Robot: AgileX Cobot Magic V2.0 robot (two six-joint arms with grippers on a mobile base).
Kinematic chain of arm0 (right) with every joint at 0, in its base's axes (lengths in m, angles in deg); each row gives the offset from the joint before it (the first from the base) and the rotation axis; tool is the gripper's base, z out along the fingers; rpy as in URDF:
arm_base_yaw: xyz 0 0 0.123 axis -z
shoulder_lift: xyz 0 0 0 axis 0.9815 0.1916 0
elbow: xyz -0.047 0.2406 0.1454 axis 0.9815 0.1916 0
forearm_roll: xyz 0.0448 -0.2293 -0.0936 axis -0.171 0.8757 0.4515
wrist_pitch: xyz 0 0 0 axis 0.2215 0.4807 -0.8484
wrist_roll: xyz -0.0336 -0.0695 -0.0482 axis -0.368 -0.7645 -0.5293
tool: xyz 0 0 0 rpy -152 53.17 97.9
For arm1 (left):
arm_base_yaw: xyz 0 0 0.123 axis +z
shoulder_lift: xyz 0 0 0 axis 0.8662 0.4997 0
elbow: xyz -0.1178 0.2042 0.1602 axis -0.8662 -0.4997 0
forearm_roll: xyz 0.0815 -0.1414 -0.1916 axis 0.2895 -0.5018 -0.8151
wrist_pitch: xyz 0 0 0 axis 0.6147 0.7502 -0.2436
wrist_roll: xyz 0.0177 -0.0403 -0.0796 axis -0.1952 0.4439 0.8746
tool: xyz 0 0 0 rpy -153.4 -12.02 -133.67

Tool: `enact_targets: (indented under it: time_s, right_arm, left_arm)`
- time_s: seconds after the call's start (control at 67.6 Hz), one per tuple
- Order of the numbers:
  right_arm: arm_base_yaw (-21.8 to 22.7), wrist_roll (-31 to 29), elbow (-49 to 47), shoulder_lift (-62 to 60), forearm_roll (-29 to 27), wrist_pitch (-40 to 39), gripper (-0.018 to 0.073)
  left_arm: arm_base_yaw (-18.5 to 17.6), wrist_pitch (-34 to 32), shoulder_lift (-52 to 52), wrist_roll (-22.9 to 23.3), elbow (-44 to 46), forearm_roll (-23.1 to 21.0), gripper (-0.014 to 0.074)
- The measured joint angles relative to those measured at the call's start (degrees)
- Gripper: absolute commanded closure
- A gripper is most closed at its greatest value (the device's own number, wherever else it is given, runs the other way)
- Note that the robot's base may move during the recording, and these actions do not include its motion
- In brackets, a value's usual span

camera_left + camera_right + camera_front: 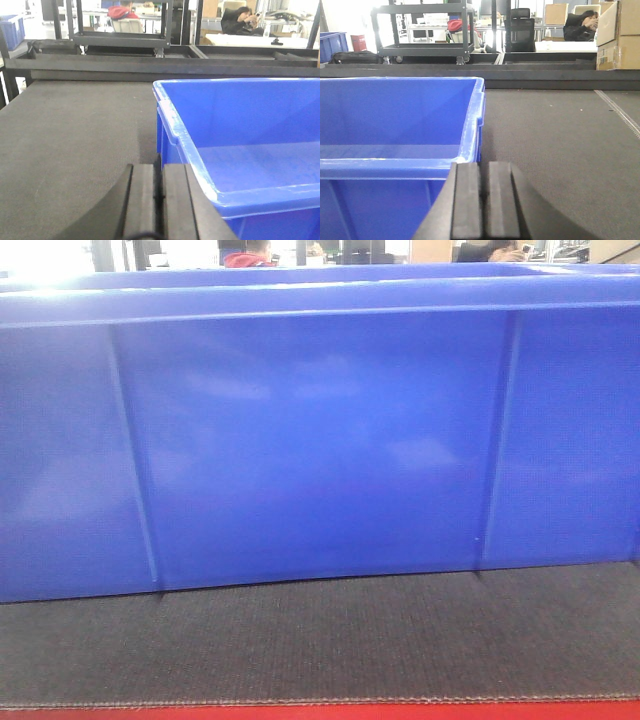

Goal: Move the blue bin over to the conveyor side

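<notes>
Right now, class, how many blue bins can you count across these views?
2. The large blue bin sits on the conveyor between the grippers; a smaller blue crate stands far back left. Others may be hidden.

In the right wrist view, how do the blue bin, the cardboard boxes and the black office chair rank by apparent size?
1. Glossy blue plastic bin, nearest the camera.
2. Brown cardboard boxes.
3. Black office chair, similar to the boxes; unsure.

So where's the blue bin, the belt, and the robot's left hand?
blue bin [320, 450], front view, middle of its front wall.
conveyor [75, 130], left wrist view, bare belt surface.
left hand [159, 200], left wrist view, seam between its closed fingers.
</notes>
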Motion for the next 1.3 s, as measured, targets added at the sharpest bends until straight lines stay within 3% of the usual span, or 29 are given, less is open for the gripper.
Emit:
enact_targets:
  time_s: [0.828,0.902,1.05,1.301]
  right_arm:
    - [0.0,-0.12,0.13,-0.1,0.0,0.25,0.0657]
    - [0.0,-0.12,0.13,-0.1,0.0,0.25,0.0657]
    - [0.0,-0.12,0.13,-0.1,0.0,0.25,0.0657]
    - [0.0,-0.12,0.13,-0.1,0.0,0.37,0.0657]
  left_arm:
    - [0.0,0.11,-0.86,0.0,-0.48,0.04,0.0615]
    - [0.0,-0.45,-1.23,0.0,-1.82,1.74,0.0615]
    - [0.0,-6.34,-3.16,0.0,-8.98,6.37,0.0615]
    - [0.0,-20.23,-3.35,0.0,-24.46,6.8,0.0615]
